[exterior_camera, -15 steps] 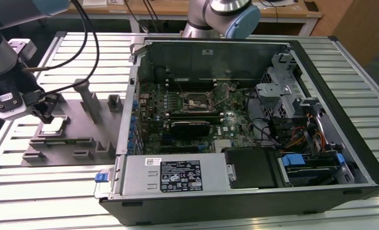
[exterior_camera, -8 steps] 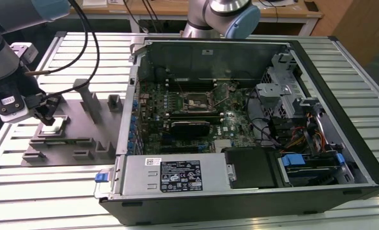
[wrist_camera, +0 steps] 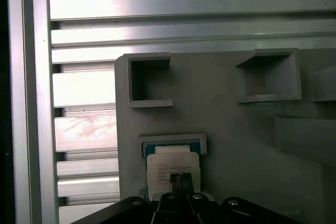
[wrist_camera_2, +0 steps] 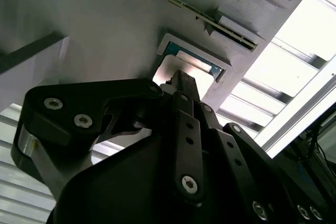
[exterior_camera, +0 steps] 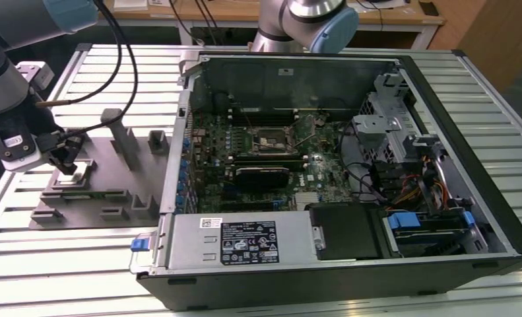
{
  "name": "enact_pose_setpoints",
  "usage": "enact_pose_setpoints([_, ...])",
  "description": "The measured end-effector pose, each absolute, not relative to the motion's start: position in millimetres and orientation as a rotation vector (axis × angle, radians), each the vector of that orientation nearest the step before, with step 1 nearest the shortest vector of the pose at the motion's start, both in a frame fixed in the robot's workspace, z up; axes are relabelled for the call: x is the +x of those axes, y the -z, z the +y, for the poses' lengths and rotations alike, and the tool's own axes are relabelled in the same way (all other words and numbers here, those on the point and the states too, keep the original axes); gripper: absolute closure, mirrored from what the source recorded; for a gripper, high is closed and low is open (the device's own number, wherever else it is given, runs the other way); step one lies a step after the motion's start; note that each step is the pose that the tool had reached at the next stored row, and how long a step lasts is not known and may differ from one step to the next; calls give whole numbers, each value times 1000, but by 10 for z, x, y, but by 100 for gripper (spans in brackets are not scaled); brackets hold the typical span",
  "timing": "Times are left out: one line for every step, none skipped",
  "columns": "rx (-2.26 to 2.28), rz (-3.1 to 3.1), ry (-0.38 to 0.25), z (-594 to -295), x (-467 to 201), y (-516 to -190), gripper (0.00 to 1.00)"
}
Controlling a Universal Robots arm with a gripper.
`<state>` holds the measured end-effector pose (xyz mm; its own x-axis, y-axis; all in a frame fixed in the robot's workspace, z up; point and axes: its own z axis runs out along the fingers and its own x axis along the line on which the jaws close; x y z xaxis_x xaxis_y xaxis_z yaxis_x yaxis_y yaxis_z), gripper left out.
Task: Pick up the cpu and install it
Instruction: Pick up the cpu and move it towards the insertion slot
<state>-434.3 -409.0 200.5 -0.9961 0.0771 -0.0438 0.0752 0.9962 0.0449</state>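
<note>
Gripper [exterior_camera: 67, 165] at 9 o'clock in exterior view, fingertips pressed together, pinching nothing, on or just above cpu [wrist_camera: 172, 162]. Cpu lying in grey tray [exterior_camera: 111, 195] recess, not yet lifted. Socket [exterior_camera: 271, 140] near centre. Pickup and install both left.

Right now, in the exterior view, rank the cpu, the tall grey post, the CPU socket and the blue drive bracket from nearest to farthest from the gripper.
1. cpu: directly beneath the gripper.
2. tall grey post: just toward the exterior view's right.
3. CPU socket: inside the computer case.
4. blue drive bracket: farthest, exterior view's right.
</note>
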Motion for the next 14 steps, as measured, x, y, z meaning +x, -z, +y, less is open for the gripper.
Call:
enact_pose_setpoints([118,3093,-67,-4090,-4343,-2005,89])
enact_pose_setpoints([118,3093,-67,-4090,-4342,-2005,89])
enact_pose_setpoints([118,3093,-67,-4090,-4342,-2005,89])
enact_pose_setpoints([118,3093,-66,-4090,-4343,-2005,89])
enact_pose_setpoints([118,3093,-66,-4090,-4342,-2005,83])
enact_pose_setpoints([118,3093,-66,-4090,-4343,-2005,83])
enact_pose_setpoints([118,3093,-66,-4090,-4342,-2005,77])
enact_pose_setpoints([118,3093,-66,-4090,-4342,-2005,71])
enact_pose_setpoints([118,3093,-66,-4090,-4342,-2005,65])
enact_pose_setpoints([118,3093,-66,-4090,-4342,-2005,59])
enact_pose_setpoints([118,3093,-66,-4090,-4342,-2004,59])
enact_pose_setpoints([118,3093,-66,-4090,-4343,-2005,53])
enact_pose_setpoints([118,3093,-66,-4090,-4342,-2005,53])
enact_pose_setpoints([118,3093,-66,-4090,-4342,-2005,47])
